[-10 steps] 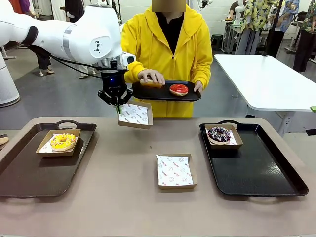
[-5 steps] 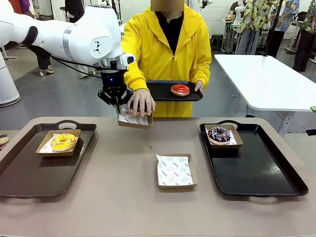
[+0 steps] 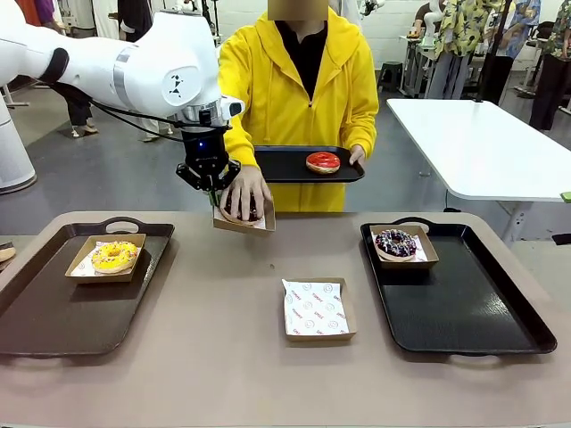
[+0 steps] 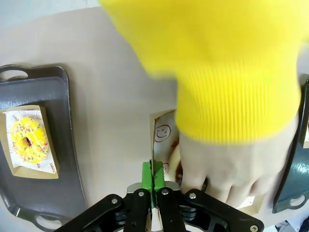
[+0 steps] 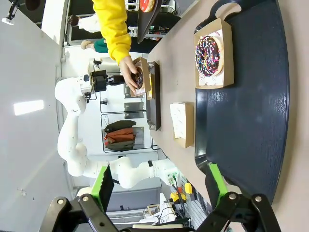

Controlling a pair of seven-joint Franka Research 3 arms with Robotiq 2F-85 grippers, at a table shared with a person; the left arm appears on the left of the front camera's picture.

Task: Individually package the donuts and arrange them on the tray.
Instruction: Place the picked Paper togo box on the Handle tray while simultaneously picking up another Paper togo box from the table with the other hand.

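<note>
Left pincer (image 3: 212,190): clamped on box (image 3: 244,225) rim.
Right pincer (image 5: 159,186): open, empty.
Donut (image 3: 239,214): we judge it soft, sticky; lift by the box.

No wording is fully legible. The white paper liner (image 3: 314,308) of the centre box (image 3: 321,338) carries small red print and round emblems. In the left wrist view the cardboard box (image 4: 255,205) liner shows a red smiley face (image 4: 162,131), and the lettering beside the yellow-iced donut (image 4: 29,140) possibly reads "YUMMY". A black letterless emblem (image 3: 176,85) marks the left arm's joint.
</note>
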